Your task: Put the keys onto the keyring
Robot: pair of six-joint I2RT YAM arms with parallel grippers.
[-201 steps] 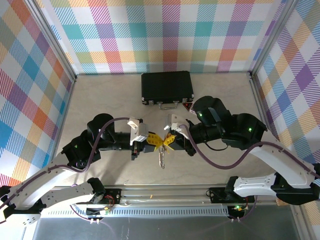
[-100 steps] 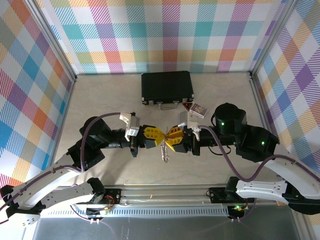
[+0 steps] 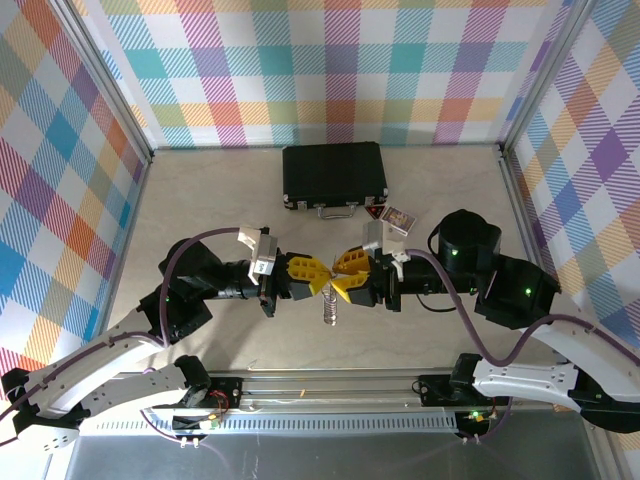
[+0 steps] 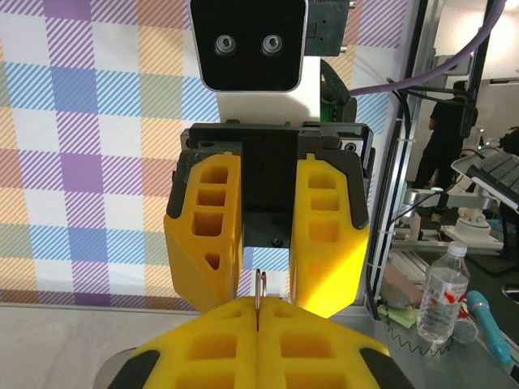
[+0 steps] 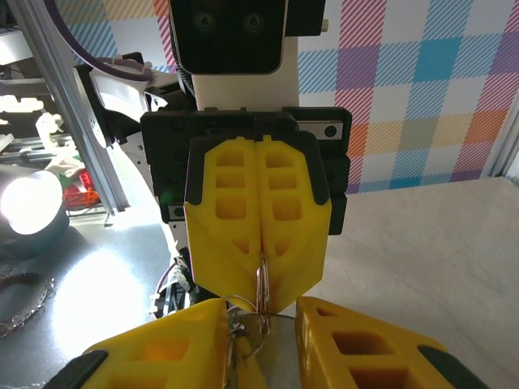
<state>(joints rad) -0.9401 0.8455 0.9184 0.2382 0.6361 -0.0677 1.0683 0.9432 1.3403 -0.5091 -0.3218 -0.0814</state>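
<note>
- Left gripper (image 3: 318, 279) is fully closed, yellow fingers pressed flat together, pinching the keyring (image 4: 259, 286).
- In the left wrist view a thin metal loop of the keyring sticks up out of the seam between the left fingertips (image 4: 211, 344), right at the tip line.
- Right gripper (image 3: 339, 277) faces the left one tip to tip, nearly touching. Its jaws stand narrowly apart with a clear gap and clamp nothing.
- In the right wrist view the keyring loop (image 5: 261, 284) hangs from the tip of the closed left gripper (image 5: 259, 271) and drops into the gap between the right fingers (image 5: 166, 348). I can't tell whether it touches either finger.
- Thin wire turns bunch just inside the right gripper's (image 5: 259, 344) gap, close to its left-hand finger.
- A long silver spring-like coil is dangling straight below where the two grippers meet, clear of both sets of fingers.
- I can't tell whether the key is threaded on the ring.
- Case (image 3: 334, 174) lies closed on the table (image 3: 200, 200), well beyond both grippers, towards the back wall.
</note>
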